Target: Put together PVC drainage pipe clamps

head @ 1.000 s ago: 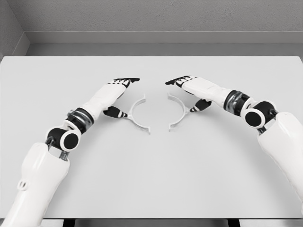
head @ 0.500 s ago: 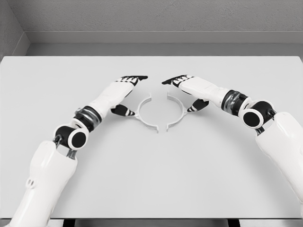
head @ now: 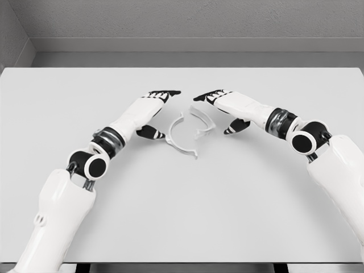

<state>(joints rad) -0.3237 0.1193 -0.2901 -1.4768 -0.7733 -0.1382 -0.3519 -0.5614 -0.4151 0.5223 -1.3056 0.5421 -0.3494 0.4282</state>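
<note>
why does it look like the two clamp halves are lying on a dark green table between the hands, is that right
Not quite. The head view shows the table is plain white, not dark green. The rest holds: the left clamp half and the right clamp half lie between the left hand and the right hand.

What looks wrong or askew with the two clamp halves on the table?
The right half looks tipped up and overlaps the left half instead of lying flat facing it, so no round ring is formed. The left hand and right hand flank them.
</note>
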